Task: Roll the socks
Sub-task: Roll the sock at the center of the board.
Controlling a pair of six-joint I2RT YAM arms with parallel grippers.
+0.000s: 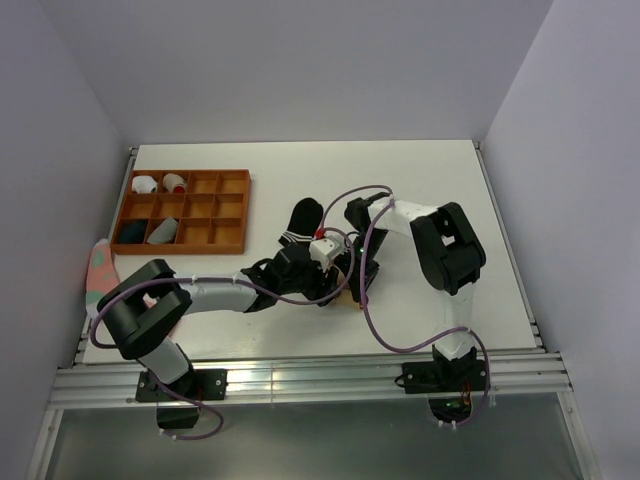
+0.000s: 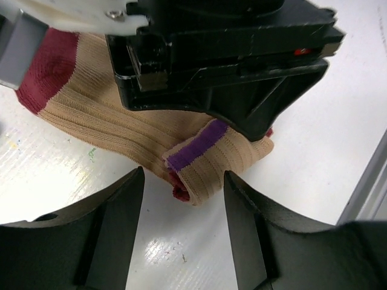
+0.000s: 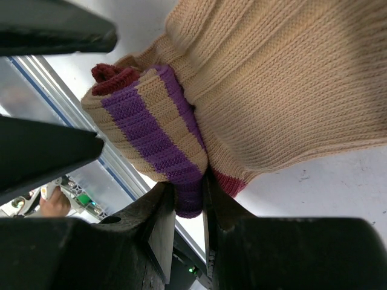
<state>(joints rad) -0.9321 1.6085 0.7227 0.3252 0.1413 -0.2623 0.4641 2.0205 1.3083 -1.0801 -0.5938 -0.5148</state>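
White tabletop fills the floor of a booth with pale lavender walls, and an aluminium rail runs along its near edge. Both arms meet over the middle of the table.

The left gripper stands spread wide, its two dark fingers empty and clear of the cloth. Just ahead of its fingertips, centred between them, lies the rolled end of a tan ribbed knit sock with maroon toe and heel and purple stripes. The roll shows one purple band on top and a maroon edge tucked beneath. The rest of the sock stretches flat away to the forward left of that gripper.

Directly beyond the roll, the right gripper meets it from the opposite side. Its fingers are pressed close together, pinching a purple-striped fold of the roll.

Past the two grippers, towards the back of the table, a black sock with a white-striped cuff lies flat. Whether its cuff touches either gripper cannot be told.

Well off to the left of the left gripper sits an orange-brown wooden tray divided into compartments. Small white rolled bundles fill two back-left compartments, and a dark one and a grey one sit in the front-left ones. A pink sock with teal spots lies at the table's left edge, near the left arm's elbow.
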